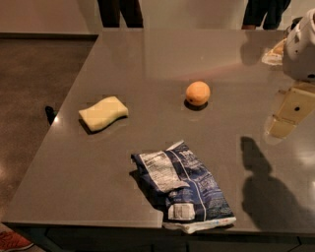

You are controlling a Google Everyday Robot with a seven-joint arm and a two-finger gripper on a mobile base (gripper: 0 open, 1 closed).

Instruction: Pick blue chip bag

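Observation:
The blue chip bag [184, 187] lies flat and crumpled on the grey table [147, 59], near the front edge. It is dark navy with a white nutrition panel, a white barcode patch and a white sealed edge at its near end. My gripper [286, 115] is at the far right of the view, above the table, with its white arm housing [302, 44] over it. It is well to the right of the bag and a little behind it, apart from it and holding nothing I can see. Its shadow falls on the table to the right of the bag.
A pale yellow sponge [103, 113] lies left of centre. An orange [198, 93] sits behind the bag, mid-table. The table's left edge drops to a dark floor. People's legs [120, 12] stand beyond the far edge. A red shoe [12, 241] shows at bottom left.

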